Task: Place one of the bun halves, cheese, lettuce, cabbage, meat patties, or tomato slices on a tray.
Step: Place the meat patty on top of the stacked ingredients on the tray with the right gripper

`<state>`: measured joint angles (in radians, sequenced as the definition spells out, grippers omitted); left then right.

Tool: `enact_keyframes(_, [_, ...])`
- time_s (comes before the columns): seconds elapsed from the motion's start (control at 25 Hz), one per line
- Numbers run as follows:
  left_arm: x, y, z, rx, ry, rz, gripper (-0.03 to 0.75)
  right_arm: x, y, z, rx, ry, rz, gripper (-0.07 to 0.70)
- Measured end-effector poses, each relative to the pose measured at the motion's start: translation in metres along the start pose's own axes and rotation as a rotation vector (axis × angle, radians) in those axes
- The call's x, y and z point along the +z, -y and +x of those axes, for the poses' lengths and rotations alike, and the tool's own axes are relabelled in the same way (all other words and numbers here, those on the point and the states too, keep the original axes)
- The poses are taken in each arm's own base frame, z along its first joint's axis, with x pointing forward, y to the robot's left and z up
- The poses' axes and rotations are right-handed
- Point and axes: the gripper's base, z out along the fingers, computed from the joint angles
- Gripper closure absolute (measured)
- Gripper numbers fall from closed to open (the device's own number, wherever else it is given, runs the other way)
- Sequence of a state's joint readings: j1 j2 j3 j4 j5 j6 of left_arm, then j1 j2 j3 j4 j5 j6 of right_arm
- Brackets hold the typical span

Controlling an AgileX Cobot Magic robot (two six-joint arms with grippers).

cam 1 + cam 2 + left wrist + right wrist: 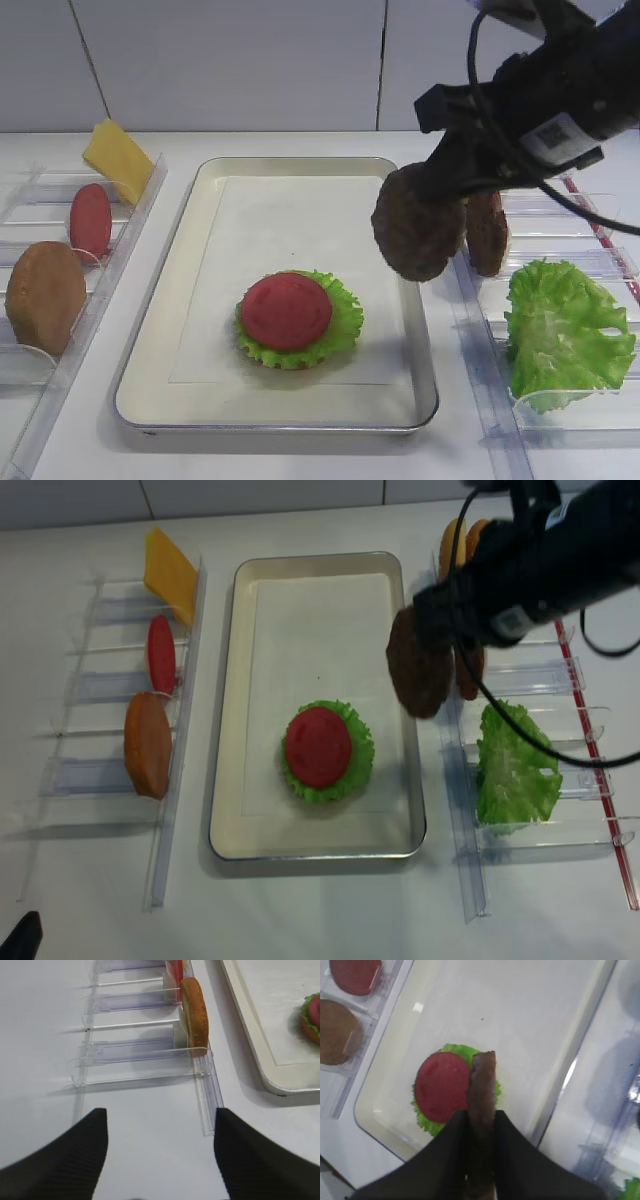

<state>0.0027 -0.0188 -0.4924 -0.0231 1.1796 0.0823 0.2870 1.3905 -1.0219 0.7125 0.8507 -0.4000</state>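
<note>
Our right claw (480,1170) is clamped on a meat patty (418,222) held on edge, hanging above the right rim of the tray (160,330), beside the tomato slice (286,310) on lettuce (345,320). We judge the patty stiff, light and grainy, so gripping across its flat faces suits it. Our left claw (160,1155) stands wide open and empty.
</note>
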Motion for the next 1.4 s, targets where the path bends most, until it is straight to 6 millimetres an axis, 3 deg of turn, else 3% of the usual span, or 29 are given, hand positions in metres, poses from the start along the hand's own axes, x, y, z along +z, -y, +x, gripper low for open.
enact_keyframes(0.24, [0.000, 0.000, 0.000, 0.000, 0.000, 0.000, 0.258, 0.017, -0.005, 0.019, 0.044, 0.027, -0.206, 0.489])
enact_keyframes(0.64, [0.000, 0.000, 0.000, 0.000, 0.000, 0.000, 0.258, 0.017, -0.010, 0.016, 0.013, 0.087, -0.283, 0.489])
enact_keyframes(0.92, [0.000, 0.000, 0.000, 0.000, 0.000, 0.000, 0.258, 0.042, -0.010, 0.010, 0.100, 0.085, -0.491, 0.489])
enact_keyframes(1.4, [0.000, 0.000, 0.000, 0.000, 0.000, 0.000, 0.258, 0.081, 0.007, 0.017, 0.142, -0.015, -0.573, 0.489])
